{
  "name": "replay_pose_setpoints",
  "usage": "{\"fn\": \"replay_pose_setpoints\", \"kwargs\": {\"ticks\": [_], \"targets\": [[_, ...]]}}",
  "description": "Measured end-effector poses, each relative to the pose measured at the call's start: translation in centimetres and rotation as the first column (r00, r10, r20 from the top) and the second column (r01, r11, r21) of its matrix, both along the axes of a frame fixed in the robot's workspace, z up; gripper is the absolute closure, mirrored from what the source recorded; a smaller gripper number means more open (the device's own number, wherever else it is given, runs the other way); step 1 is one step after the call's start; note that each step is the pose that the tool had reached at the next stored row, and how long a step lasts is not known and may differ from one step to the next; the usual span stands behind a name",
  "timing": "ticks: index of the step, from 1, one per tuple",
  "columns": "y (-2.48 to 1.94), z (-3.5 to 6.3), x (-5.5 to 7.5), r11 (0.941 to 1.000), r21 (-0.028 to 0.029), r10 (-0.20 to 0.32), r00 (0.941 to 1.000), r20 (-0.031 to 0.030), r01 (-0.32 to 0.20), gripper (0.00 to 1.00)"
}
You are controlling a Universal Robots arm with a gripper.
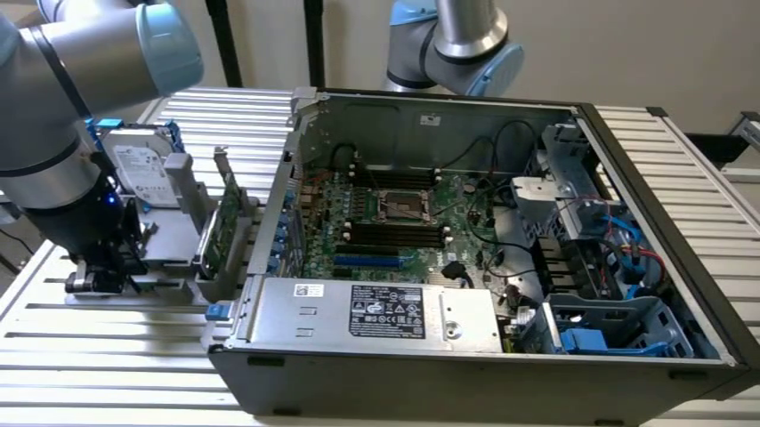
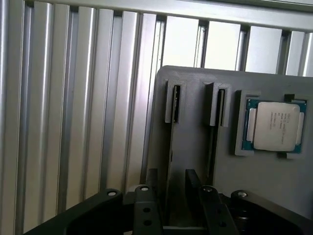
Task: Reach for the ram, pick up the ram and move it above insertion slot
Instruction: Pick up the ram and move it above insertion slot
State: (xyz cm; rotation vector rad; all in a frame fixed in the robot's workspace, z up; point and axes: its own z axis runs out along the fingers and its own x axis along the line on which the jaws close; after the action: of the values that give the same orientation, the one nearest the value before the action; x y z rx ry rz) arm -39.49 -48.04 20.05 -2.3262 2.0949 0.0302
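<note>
Gripper (image 2: 171,178) fingers stand open astride the edge-on ram (image 2: 169,147) in its grey holder (image 2: 195,81); reaching step, seemingly no grasp yet.

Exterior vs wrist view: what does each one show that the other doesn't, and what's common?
Exterior view: open computer case, its motherboard with black insertion slots, hard drive, green card. Wrist view: a CPU chip seated in a pocket. Both: gripper, open, over the grey fixture on the slatted table.
</note>
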Motion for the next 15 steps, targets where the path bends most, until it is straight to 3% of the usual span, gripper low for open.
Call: {"fn": "replay_pose_setpoints", "kwargs": {"ticks": [6, 10, 15], "targets": [[0.00, -0.11, 0.02, 1.0000, 0.0070, 0.002, 1.0000, 0.0002, -0.002, 0.64], [0.00, -0.16, 0.02, 0.9992, 0.0075, -0.039, 0.9992, 0.0000, 0.039, 0.64], [0.00, -0.18, 0.02, 0.9987, 0.0077, -0.051, 0.9987, -0.0001, 0.051, 0.64]]}}
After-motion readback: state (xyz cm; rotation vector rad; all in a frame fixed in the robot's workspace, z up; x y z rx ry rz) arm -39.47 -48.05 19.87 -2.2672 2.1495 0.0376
